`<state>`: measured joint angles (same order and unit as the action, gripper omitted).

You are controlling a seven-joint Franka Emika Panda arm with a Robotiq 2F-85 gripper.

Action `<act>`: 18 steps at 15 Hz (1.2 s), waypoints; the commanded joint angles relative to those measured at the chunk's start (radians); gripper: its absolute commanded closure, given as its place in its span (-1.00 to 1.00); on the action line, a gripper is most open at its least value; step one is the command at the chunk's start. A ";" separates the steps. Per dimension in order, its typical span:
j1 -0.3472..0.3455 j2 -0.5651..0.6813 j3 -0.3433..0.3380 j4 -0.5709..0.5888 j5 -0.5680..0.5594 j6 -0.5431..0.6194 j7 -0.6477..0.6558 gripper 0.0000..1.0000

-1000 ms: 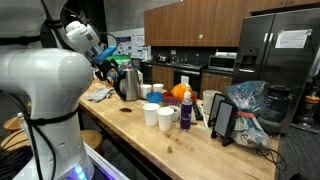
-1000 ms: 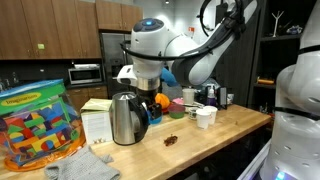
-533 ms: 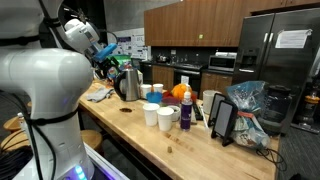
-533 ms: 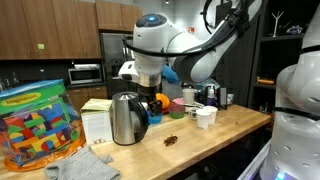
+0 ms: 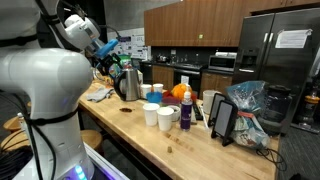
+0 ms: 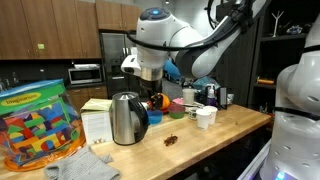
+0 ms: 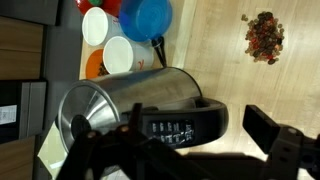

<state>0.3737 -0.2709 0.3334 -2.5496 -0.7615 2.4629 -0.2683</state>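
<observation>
The gripper [image 7: 175,138], jaws spread wide beside the kettle [image 6: 127,118] near the worktop [image 6: 200,142] edge, could clip its handle if lowered off-centre, shoving it into the cups [image 6: 204,116].

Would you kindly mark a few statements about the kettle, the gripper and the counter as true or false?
1. The gripper hangs beside the kettle. True.
2. The kettle lies on its side. False: it stands upright.
3. A small brown pile of crumbs lies on the counter. True.
4. The fridge door stands open. False: the fridge is shut.
</observation>
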 commanded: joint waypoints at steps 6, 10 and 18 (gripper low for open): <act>-0.005 0.001 0.002 0.000 0.044 0.004 -0.014 -1.00; -0.005 0.003 0.002 0.000 0.043 0.004 -0.014 -1.00; -0.036 0.175 0.105 0.166 -0.259 -0.125 0.453 -1.00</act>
<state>0.3354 -0.1843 0.4153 -2.4545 -0.9750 2.4003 0.0638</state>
